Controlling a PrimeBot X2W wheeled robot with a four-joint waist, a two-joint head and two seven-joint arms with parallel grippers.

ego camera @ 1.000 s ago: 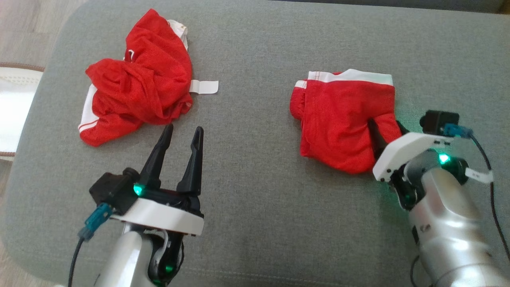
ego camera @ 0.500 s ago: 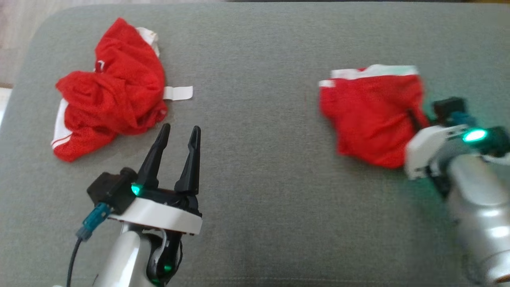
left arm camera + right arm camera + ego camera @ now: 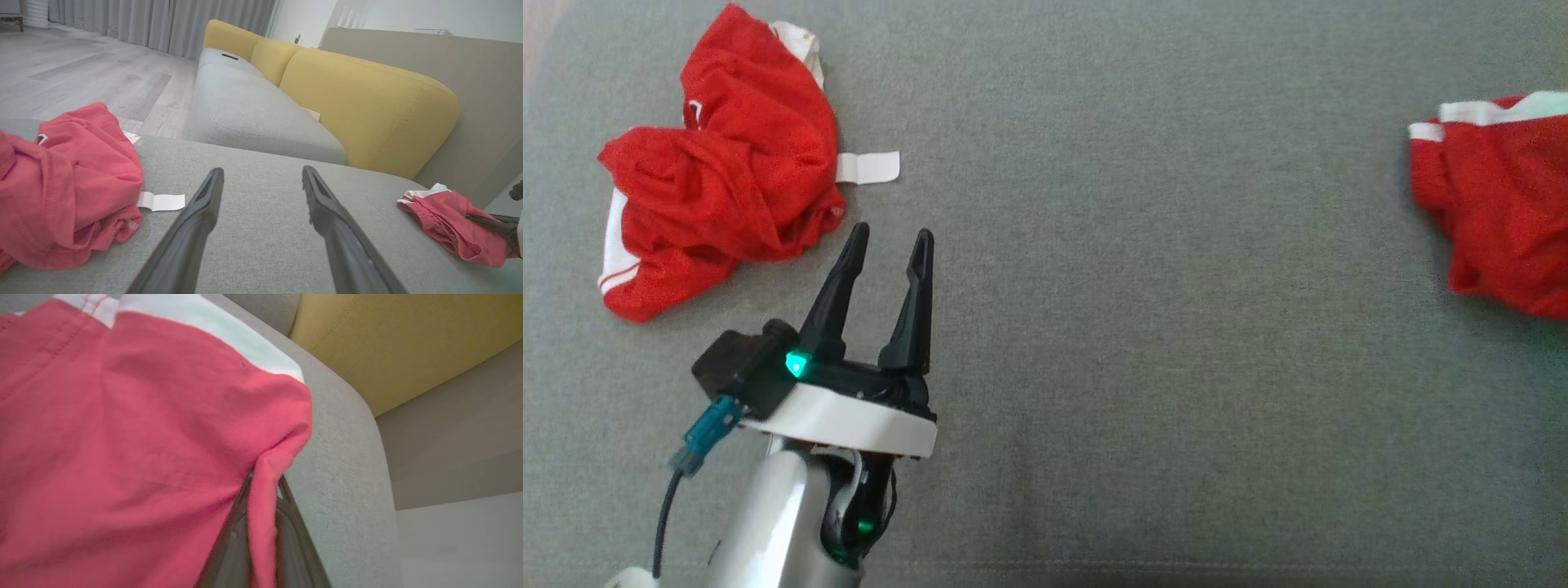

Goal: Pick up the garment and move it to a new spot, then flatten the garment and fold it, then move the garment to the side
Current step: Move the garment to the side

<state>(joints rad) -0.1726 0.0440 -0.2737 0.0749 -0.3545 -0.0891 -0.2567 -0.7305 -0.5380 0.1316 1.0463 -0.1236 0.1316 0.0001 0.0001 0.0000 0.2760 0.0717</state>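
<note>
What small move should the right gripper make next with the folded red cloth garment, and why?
Probably open the right gripper and let go: it is shut on a pinch of the folded red white-banded garment, which lies beside the grey fabric cushion's edge.

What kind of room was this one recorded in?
Most likely a home living room: a yellow-backed sofa with grey seats, floor-length grey curtains, and wood-look flooring.

Grey cushion [image 3: 1143, 343]: crumpled garment [image 3: 727, 163], folded garment [image 3: 1503, 212]
</note>
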